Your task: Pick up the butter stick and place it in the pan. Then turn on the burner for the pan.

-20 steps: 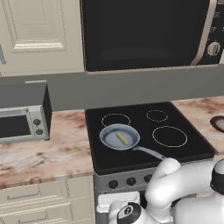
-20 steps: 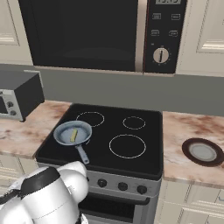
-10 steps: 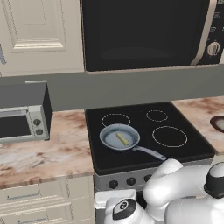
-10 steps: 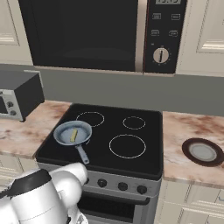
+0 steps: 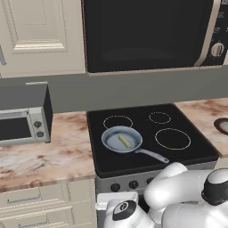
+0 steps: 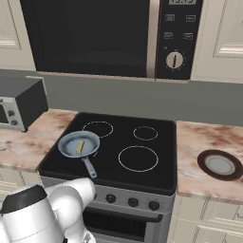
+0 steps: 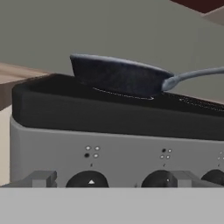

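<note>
Hand view puts us low in front of the stove (image 7: 113,144), looking at its knobs (image 7: 89,179) with the pan (image 7: 118,76) seen side-on above, its handle (image 7: 197,74) reaching right. Our gripper's (image 7: 111,181) finger tips (image 7: 41,179) stand well apart, holding nothing. From the left base view we see the butter stick (image 5: 124,141) lying inside the pan (image 5: 121,139) on the front left burner, handle (image 5: 152,155) pointing toward the front right. The right base view gives us the same: butter stick (image 6: 80,146) in the pan (image 6: 79,144), and a dark dish (image 6: 220,164) on the counter (image 6: 199,142) to the right of the stove.
</note>
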